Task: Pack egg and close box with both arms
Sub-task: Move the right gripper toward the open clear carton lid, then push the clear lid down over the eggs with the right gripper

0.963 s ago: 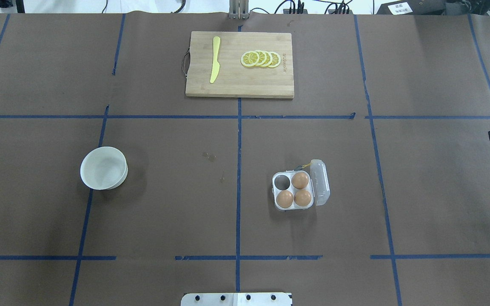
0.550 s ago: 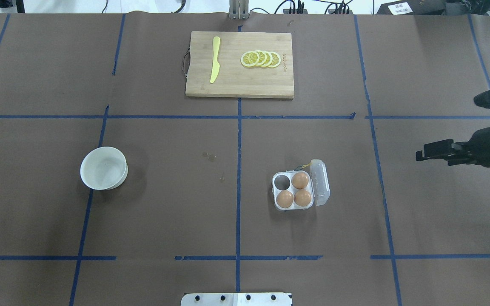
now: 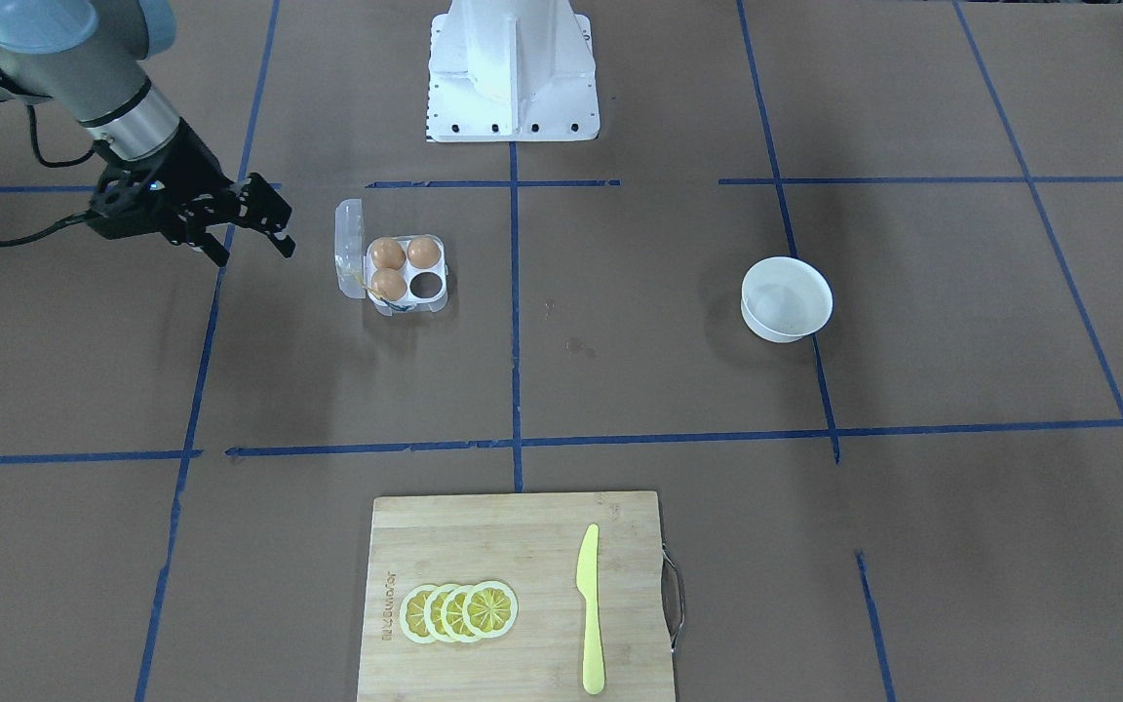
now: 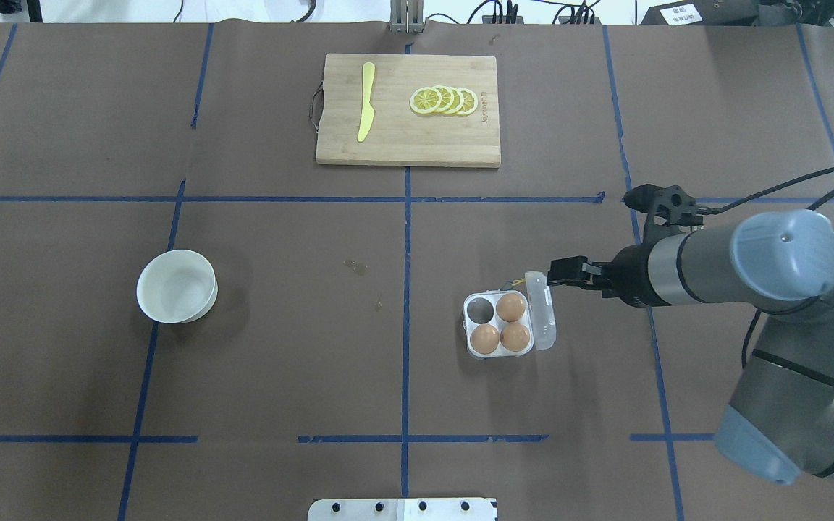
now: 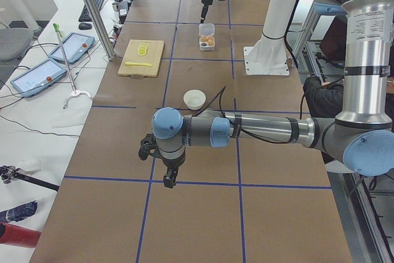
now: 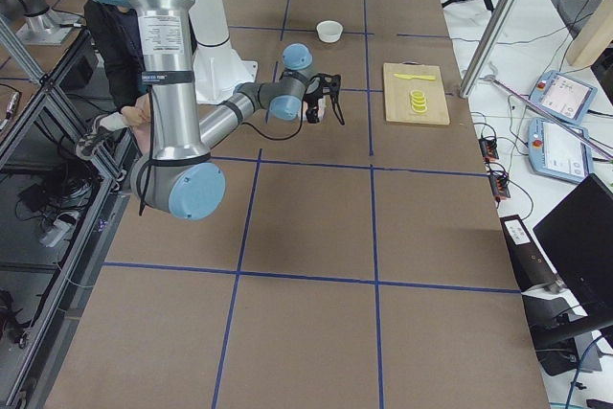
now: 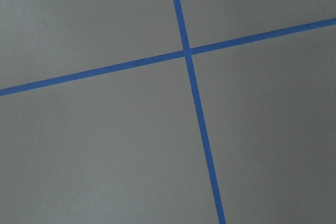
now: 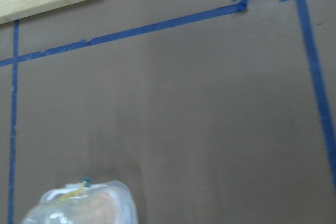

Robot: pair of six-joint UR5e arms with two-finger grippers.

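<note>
Looks down on a brown tabletop (image 4: 279, 376) gridded with blue tape. Right of centre: a small clear box (image 4: 502, 355), with its see-through lid (image 4: 546, 318) hinged open on the side toward the right arm (image 4: 706, 269). Holds 3 orange-brown eggs (image 4: 510, 307) in its 4 white cups, leaving the far-left cup (image 4: 480, 310) empty. Trails a thin yellow string (image 4: 517, 281) off the far edge, near the hinge.

Reaching in from the right: the right hand (image 4: 557, 273), just beside the lid's far end, seemingly above it and not yet touching. Spread apart in the front-facing view, clamped on nothing. Far down the tabletop, caught only by the side camera: the left hand (image 5: 167, 180), pointing down over bare paper, well apart from the box. Cannot tell whether spread or closed.

Elsewhere: an empty white bowl (image 4: 177, 284) to the left, and at the far edge a wooden cutting board (image 4: 417, 145) carrying lemon slices (image 4: 444, 100) and a yellow knife (image 4: 366, 101). No loose egg in sight.

Next step, by judgement: tipping the lid over the eggs. Risks from here:
- With no second hand bracing it, could skid the light box across the paper instead of swinging the lid.
- Could knock the far-right egg by coming in low.
- Could trap the string under the rim and block the latch.
- Could shut the box with 1 cup unfilled.
</note>
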